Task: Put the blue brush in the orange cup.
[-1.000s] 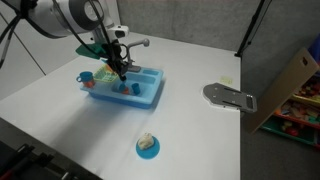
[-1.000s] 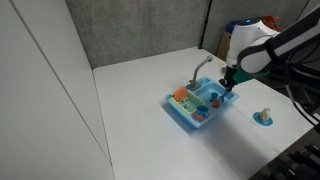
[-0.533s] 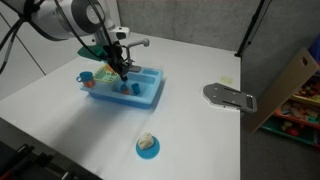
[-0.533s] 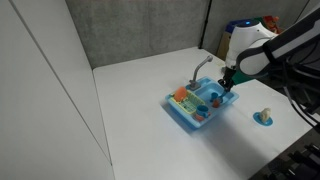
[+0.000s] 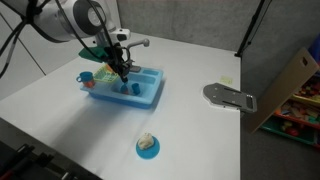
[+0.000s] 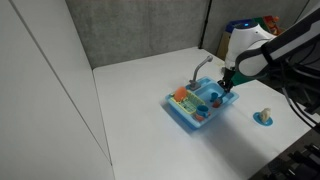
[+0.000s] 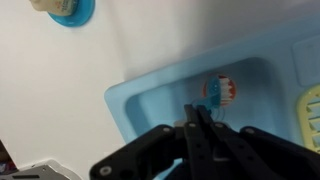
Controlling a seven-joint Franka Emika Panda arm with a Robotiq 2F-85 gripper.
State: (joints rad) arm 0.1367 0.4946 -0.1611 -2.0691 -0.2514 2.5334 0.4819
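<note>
Over the blue tray [image 5: 148, 96] on the counter [image 5: 60, 115], hovers with gripper [image 7: 203, 112] pinching the blue brush [image 7: 212, 92].

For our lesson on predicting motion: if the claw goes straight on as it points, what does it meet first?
Probably the small orange-and-blue round thing in the blue sink tray, just past the claw, though depth is unclear in the wrist view.
</note>
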